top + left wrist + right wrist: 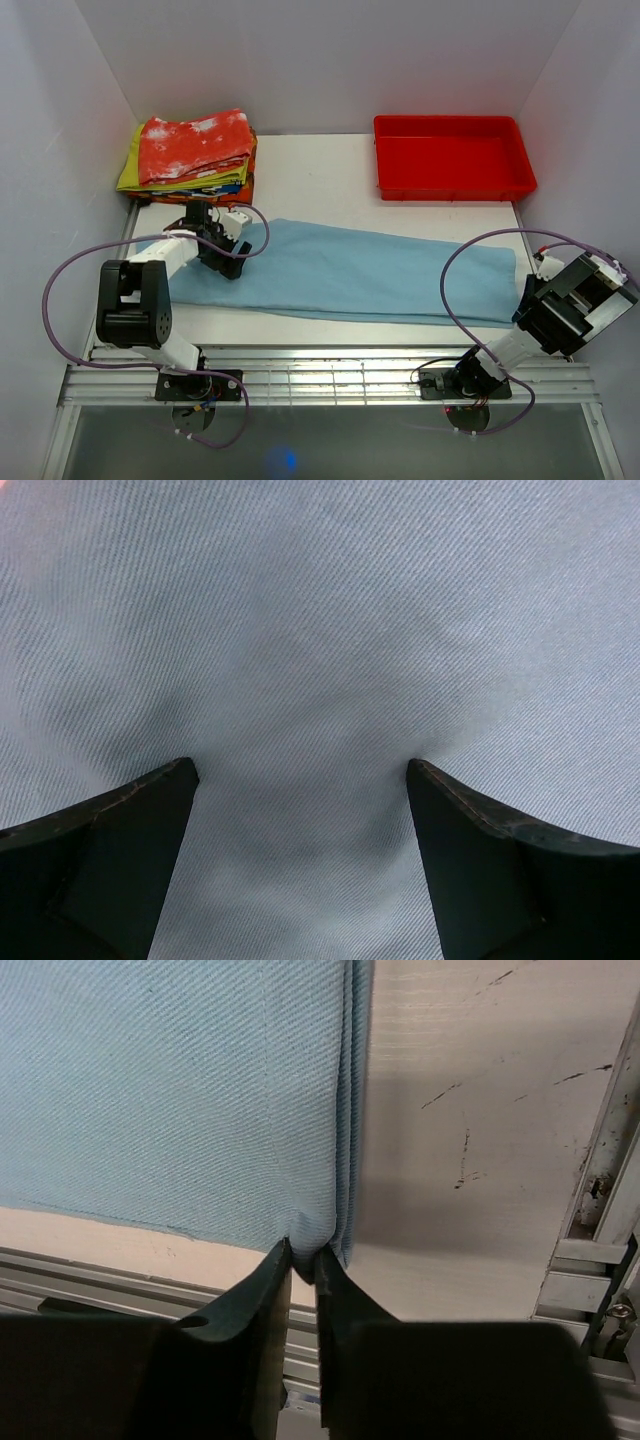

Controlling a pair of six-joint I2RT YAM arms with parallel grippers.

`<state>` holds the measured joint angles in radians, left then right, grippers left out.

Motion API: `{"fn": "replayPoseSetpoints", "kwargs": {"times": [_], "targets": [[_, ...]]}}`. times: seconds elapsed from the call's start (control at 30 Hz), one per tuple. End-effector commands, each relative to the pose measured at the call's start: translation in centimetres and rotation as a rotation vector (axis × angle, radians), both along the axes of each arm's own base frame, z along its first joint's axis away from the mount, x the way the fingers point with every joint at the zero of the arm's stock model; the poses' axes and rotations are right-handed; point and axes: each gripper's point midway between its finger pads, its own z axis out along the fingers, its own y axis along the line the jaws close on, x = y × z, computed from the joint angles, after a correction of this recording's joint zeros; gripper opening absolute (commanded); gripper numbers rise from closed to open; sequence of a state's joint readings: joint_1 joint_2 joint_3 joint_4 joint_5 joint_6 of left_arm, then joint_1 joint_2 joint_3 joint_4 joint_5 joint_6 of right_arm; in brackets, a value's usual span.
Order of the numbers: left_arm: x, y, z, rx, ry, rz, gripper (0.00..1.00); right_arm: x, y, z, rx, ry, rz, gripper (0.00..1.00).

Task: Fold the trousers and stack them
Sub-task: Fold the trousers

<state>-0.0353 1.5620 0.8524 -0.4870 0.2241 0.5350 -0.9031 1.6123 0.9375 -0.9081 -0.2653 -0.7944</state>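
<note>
One pair of trousers (360, 270) lies flat across the middle of the top view, running left to right on the table (320, 175). There are two grippers. The left gripper (300, 770) is spread, tips down on the cloth at its left end. The right gripper (303, 1253) is pressed together, pinching the trousers' lower right corner. One red tray (450, 150) sits upper right, one pile of folded clothes (195, 150) upper left.

You have a white table (320, 180) with blue trousers (350, 270), a red tray (450, 155) and a pile of folded clothes (190, 150) on it.
</note>
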Motion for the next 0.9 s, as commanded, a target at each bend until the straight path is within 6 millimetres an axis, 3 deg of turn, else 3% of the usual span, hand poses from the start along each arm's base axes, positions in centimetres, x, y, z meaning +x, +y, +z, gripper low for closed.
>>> {"fn": "replayPoseSetpoints", "kwargs": {"times": [0.0, 0.07, 0.1, 0.13, 0.23, 0.3, 0.4, 0.43, 0.47, 0.57, 0.6, 0.7, 0.73, 0.8, 0.87], "targets": [[-0.8, 1.0, -1.2, 0.034, 0.056, 0.043, 0.98, 0.1, -2.9, 0.2, -0.124, -0.01, 0.043, 0.27], [-0.2, 0.1, 0.5, -0.016, 0.021, 0.026, 0.98, 0.9, -3.3, 1.3, -0.135, -0.049, 0.061, 0.51], [0.0, -1.0, 1.5, -0.073, 0.007, 0.004, 0.98, 1.4, -3.4, 2.3, -0.15, -0.08, 0.072, 0.7], [0.0, -1.4, 2.4, -0.097, -0.003, 0.0, 0.98, 2.1, -3.7, 3.2, -0.167, -0.115, 0.094, 0.75], [0.9, -3.0, 6.3, -0.188, -0.063, -0.022, 0.98, 4.1, -2.1, 5.9, -0.155, -0.226, 0.161, 0.75], [1.9, -3.2, 8.8, -0.214, -0.1, 0.003, 0.98, 6.0, 0.2, 7.6, -0.143, -0.312, 0.236, 0.73], [2.1, -3.2, 10.5, -0.253, -0.088, 0.03, 0.98, 8.8, 4.3, 8.9, -0.143, -0.402, 0.349, 0.72], [1.8, -2.1, 10.6, -0.28, -0.062, 0.081, 0.98, 9.3, 5.5, 8.7, -0.137, -0.407, 0.377, 0.72], [1.7, -1.9, 10.8, -0.293, -0.055, 0.095, 0.98, 9.8, 8.5, 8.1, -0.107, -0.385, 0.442, 0.72], [1.7, 0.2, 11.1, -0.315, -0.039, 0.173, 0.98, 11.1, 12.4, 6.8, -0.095, -0.369, 0.536, 0.72], [1.4, 1.0, 10.8, -0.317, -0.017, 0.199, 0.98, 11.5, 13.1, 5.6, -0.082, -0.341, 0.521, 0.72], [0.5, 4.9, 9.1, -0.28, 0.039, 0.286, 0.95, 11.7, 13.8, 2.7, -0.052, -0.25, 0.529, 0.71], [0.3, 7.1, 8.9, -0.274, 0.04, 0.34, 0.94, 12.0, 13.6, 2.0, -0.054, -0.24, 0.53, 0.7], [-0.6, 10.1, 8.6, -0.278, 0.047, 0.416, 0.94, 11.3, 12.5, -0.4, -0.091, -0.167, 0.546, 0.69], [-1.1, 11.9, 8.8, -0.276, 0.035, 0.461, 0.93, 11.5, 10.5, -2.1, -0.173, -0.136, 0.549, 0.68]]}}
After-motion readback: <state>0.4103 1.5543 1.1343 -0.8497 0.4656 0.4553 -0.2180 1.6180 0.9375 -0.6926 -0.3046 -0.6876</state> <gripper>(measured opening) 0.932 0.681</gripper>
